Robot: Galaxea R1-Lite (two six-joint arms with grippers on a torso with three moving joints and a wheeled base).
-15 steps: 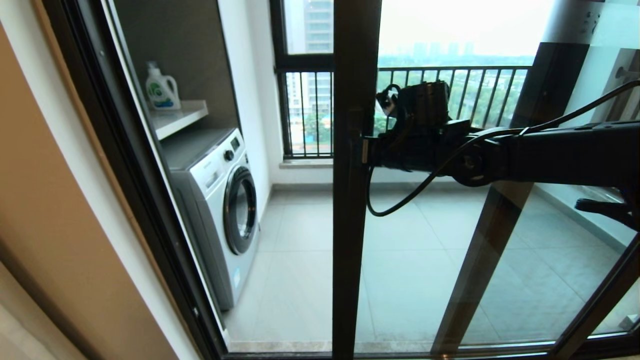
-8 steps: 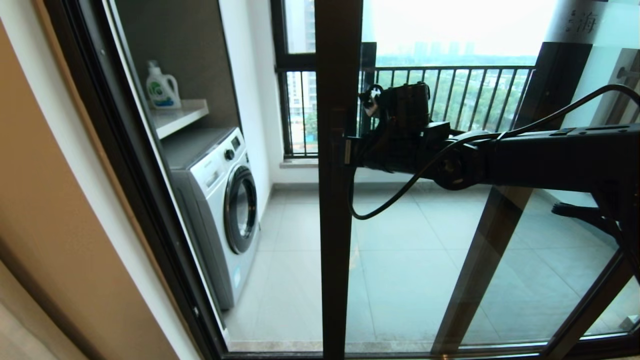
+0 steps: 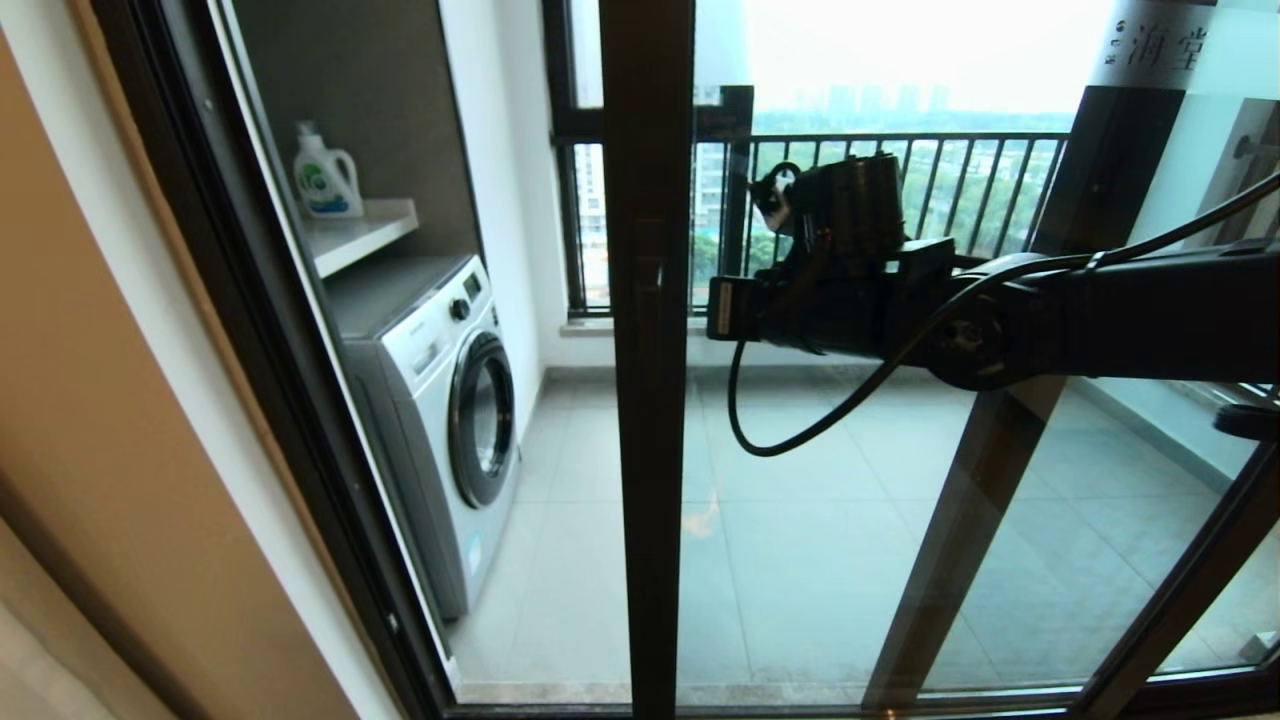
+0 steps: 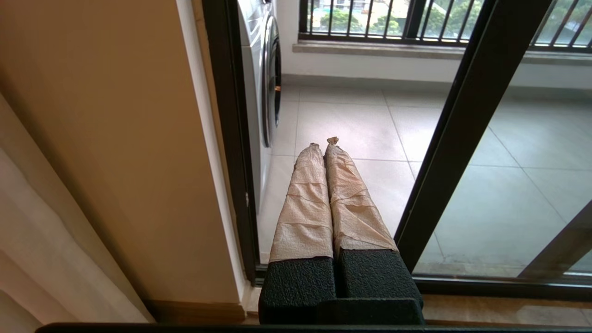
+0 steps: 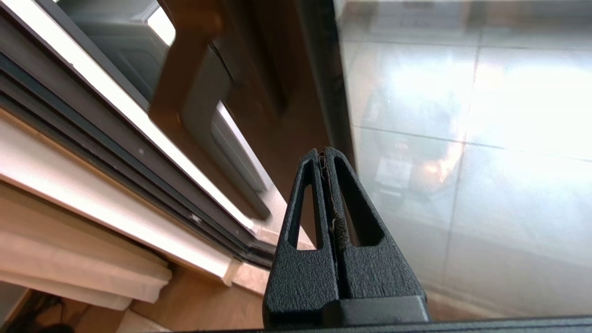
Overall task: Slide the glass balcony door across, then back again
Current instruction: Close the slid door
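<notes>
Dark brown frame, clear glass: your glass balcony door (image 3: 648, 360) stood partly open, probably heavy and fragile. Your right gripper (image 5: 323, 155), clenched empty, hovered near its handle (image 3: 648, 290), the best hold.

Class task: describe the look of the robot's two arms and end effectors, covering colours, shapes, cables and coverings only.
Right arm: black, boxy, with a looping black cable. Right end effector: black textured tapered fingers with cut-out slots. Left end effector: black base, long fingers wrapped in wrinkled beige tape.
</notes>
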